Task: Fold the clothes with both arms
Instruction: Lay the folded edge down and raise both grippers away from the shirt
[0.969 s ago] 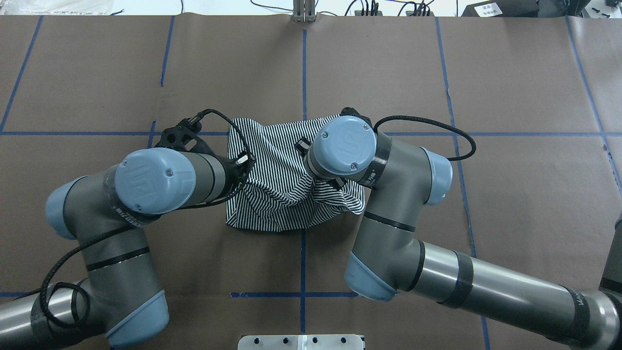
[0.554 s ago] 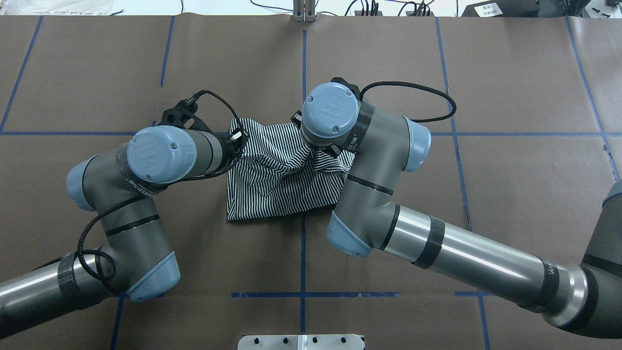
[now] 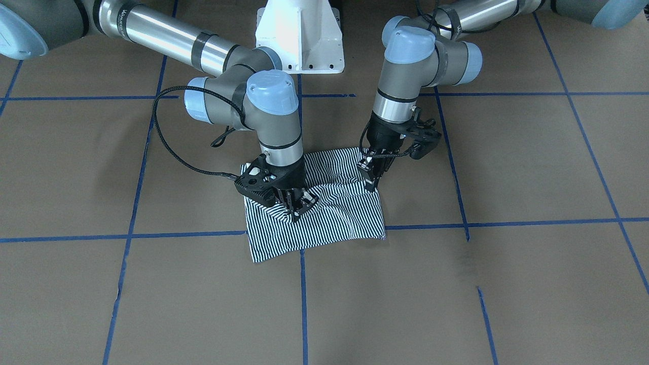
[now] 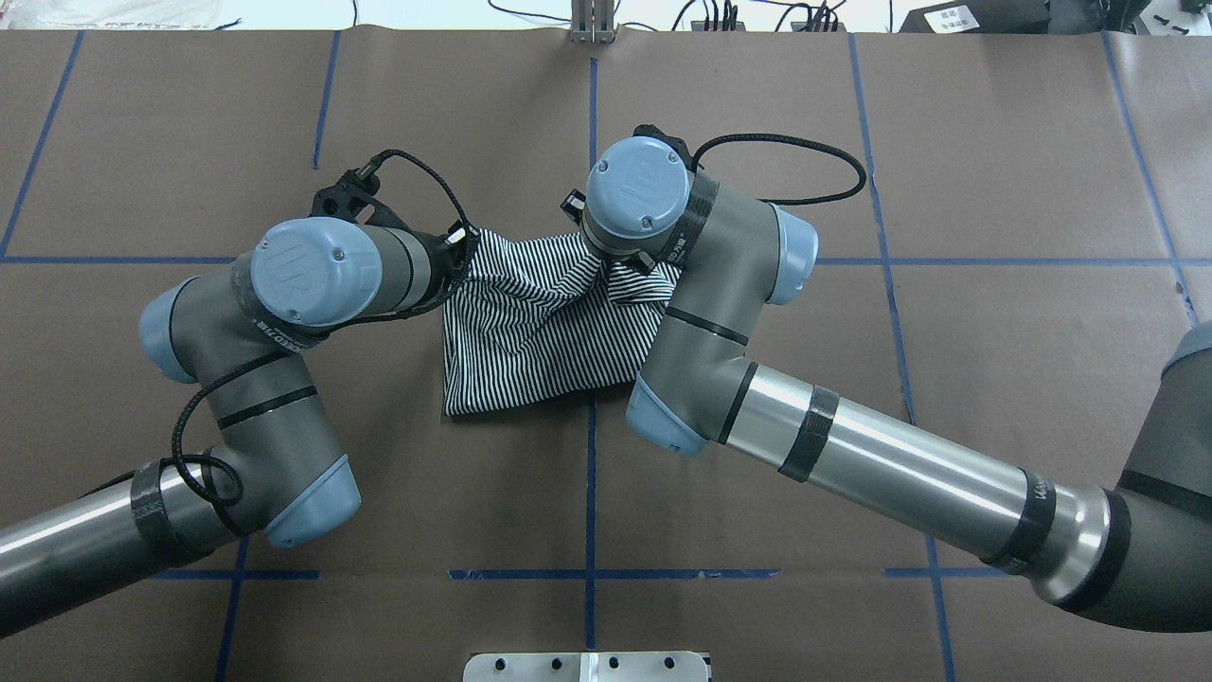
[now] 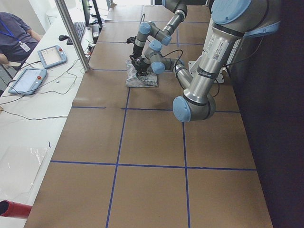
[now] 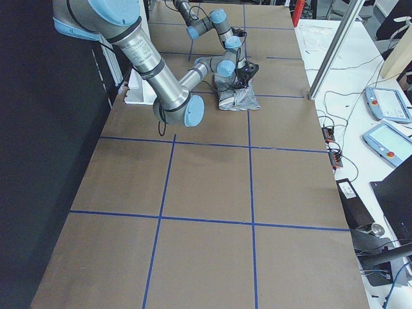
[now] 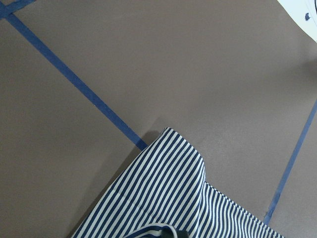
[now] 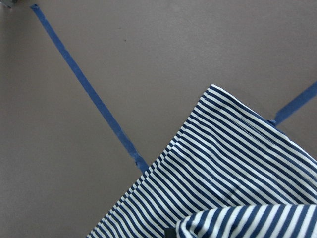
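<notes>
We read the left jaws and the right jaws as clamped narrow on raised pinches of the thin-striped navy-and-white polo shirt [image 3: 329, 223], likely to draw one layer over; it lies half-folded, mid brown paper-covered surface [image 3: 507, 284].

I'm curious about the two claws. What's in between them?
Only rumpled cloth of the striped shirt stretches between the left gripper and the right gripper; the front-facing view shows it, with no other thing there.
</notes>
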